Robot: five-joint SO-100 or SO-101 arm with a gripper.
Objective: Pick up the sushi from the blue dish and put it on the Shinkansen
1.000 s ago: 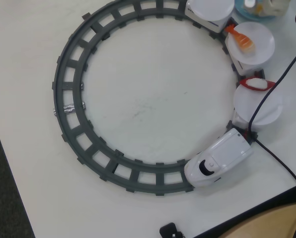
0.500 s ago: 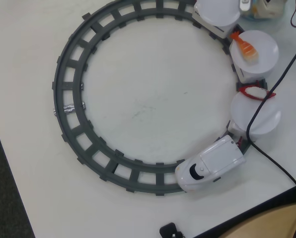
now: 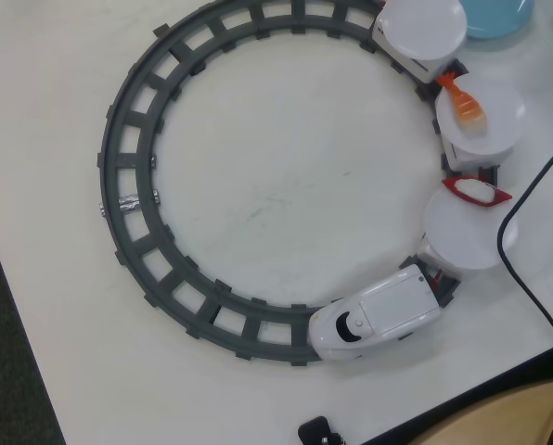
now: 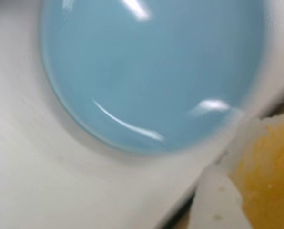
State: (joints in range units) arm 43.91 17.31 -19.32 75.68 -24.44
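In the wrist view the sushi (image 4: 270, 176), yellow-orange and blurred, fills the lower right corner close to the camera. My gripper (image 4: 249, 191) is shut on it, and one white finger (image 4: 212, 202) shows beside it. The blue dish (image 4: 151, 71) lies bare below it. The overhead view catches only the dish's edge (image 3: 499, 14) at the top right, and neither the gripper nor the sushi shows there. The Shinkansen (image 3: 374, 320) sits on the lower right of the track, pulling three cars topped with white plates (image 3: 462, 236).
A dark grey ring track (image 3: 128, 204) covers most of the table. An orange striped sushi (image 3: 464, 100) lies on the middle plate and a red-and-white one (image 3: 476, 192) on the rim of the plate nearest the Shinkansen. A black cable (image 3: 527, 213) runs down the right side. The table edge (image 3: 499, 380) cuts the lower right.
The train has run along the track toward the lower left. The gripper with the sushi, seen over the blue dish at the top right edge, has left the overhead view.
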